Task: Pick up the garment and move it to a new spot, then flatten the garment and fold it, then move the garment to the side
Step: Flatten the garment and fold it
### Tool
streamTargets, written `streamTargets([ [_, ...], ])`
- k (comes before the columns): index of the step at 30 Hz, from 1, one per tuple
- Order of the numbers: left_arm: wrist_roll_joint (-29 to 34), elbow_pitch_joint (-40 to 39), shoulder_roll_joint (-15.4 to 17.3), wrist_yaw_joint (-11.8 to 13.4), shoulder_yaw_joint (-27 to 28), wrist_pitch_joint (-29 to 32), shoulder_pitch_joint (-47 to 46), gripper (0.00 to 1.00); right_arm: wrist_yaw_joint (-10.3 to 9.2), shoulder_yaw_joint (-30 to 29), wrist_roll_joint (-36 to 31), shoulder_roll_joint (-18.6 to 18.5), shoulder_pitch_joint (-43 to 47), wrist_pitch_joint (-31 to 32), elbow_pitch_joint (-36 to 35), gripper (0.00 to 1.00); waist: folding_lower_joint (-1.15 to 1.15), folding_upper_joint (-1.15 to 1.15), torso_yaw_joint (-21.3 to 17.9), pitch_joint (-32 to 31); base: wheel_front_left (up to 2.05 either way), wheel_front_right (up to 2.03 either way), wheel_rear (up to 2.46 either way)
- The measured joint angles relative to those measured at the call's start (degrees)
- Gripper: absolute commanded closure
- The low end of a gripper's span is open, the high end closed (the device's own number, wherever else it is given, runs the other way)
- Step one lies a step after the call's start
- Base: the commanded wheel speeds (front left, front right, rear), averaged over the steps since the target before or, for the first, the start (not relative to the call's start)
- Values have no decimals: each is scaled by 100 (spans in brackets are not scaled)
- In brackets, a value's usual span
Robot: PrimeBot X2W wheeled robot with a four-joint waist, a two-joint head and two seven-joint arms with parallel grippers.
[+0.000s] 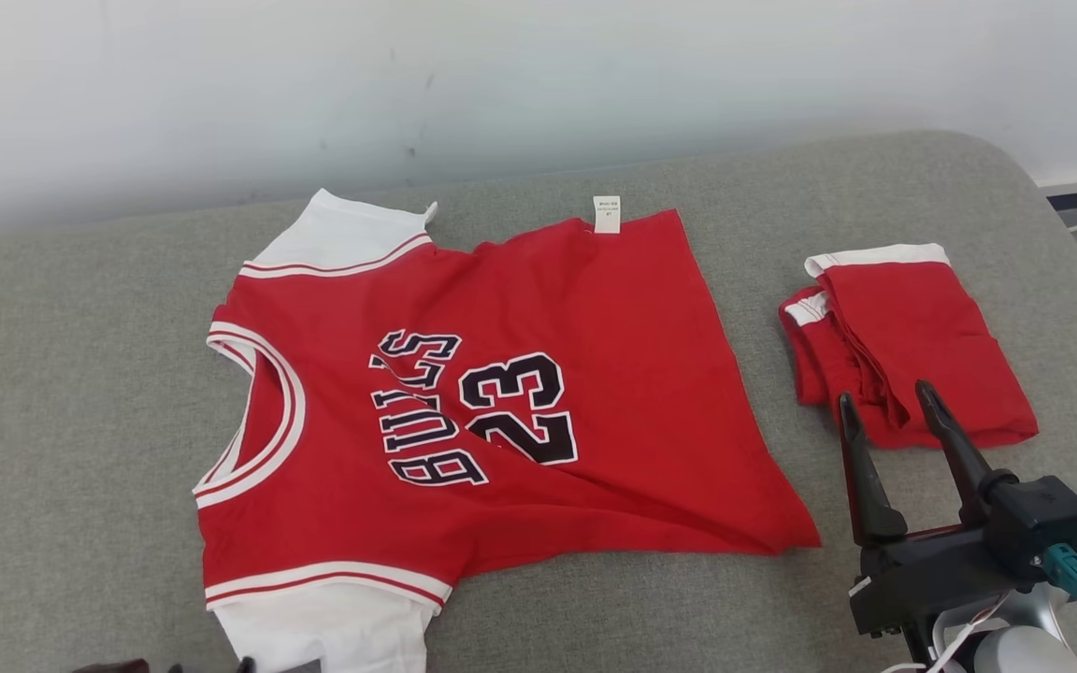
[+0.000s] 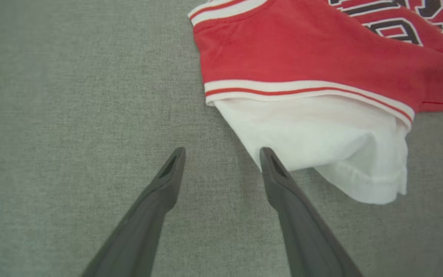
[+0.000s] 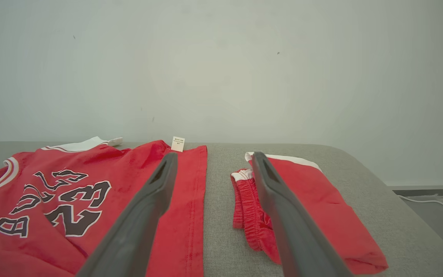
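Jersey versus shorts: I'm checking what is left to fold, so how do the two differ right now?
1. The jersey lies spread open, somewhat rumpled; the shorts are folded into a compact stack.
2. The jersey covers far more of the cushion than the shorts.
3. The jersey bears a BULLS 23 print; the shorts show none.
Shared: both are red with white trim and lie apart on the grey cushion.
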Motion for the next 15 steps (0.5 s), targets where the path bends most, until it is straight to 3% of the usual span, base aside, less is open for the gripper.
streamTargets([
  [10,-402,-179,20,-421,-222,576,-27,0,0,-9,0,-3,-12,63,-32,0,0,0,-27,64,0,0,0],
  [15,-494,-232,90,-465,-222,751,-104,0,0,-10,0,-3,-27,108,-78,0,0,0,-33,108,0,0,0],
])
